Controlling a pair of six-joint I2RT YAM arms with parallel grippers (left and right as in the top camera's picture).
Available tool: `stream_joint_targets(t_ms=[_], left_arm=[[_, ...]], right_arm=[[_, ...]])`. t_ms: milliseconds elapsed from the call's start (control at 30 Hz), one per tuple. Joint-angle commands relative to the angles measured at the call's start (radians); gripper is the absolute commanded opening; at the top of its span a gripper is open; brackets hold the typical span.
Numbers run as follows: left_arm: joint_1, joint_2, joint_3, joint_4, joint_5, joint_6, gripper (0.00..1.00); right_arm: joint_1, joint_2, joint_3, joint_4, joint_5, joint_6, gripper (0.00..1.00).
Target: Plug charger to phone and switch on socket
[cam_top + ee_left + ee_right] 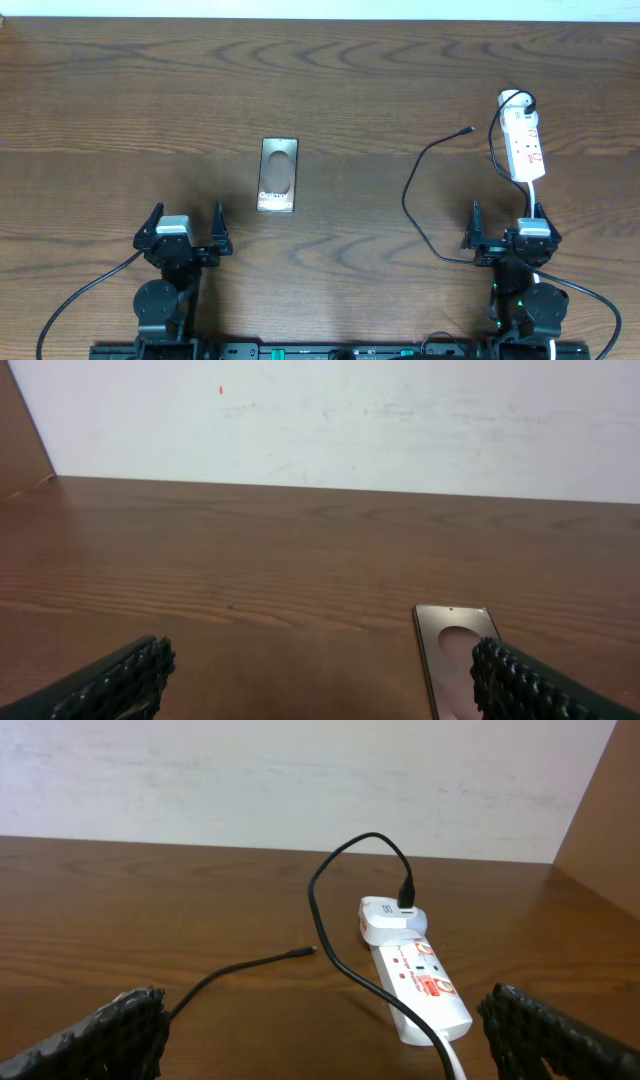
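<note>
The phone [278, 175] lies flat at the table's middle, glossy face up, lettering at its near end; its far end shows in the left wrist view [452, 645]. The white socket strip [524, 146] lies at the right, a white adapter plugged in at its far end [385, 918]. The black charger cable [420, 185] loops from the adapter to a loose connector tip [470, 129] on the wood, also in the right wrist view [311, 951]. My left gripper [185, 228] is open and empty, near and left of the phone. My right gripper [508, 230] is open and empty, just near the strip.
The strip's white cord [537, 195] runs toward my right arm. A pale wall [330, 420] stands behind the table's far edge. Brown wood panels rise at the far left [20, 430] and far right [605, 810].
</note>
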Motion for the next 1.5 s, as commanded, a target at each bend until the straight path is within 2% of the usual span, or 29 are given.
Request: stream_joint_targets(t_ms=[0,1267,1467], left_arm=[[-0.004,-0.002,-0.021,-0.031,-0.002,-0.008,0.97],[-0.004,-0.002,-0.021,-0.03,0.0,-0.01,0.97],[-0.004,-0.002,-0.019,-0.02,0.006,-0.082,0.97]], right_arm=[[0.005,-0.006,-0.002,-0.004,-0.006,-0.008,0.99],[0.005,-0.006,-0.002,-0.004,-0.006,-0.008,0.99],[0.005,-0.006,-0.002,-0.004,-0.006,-0.008,0.99]])
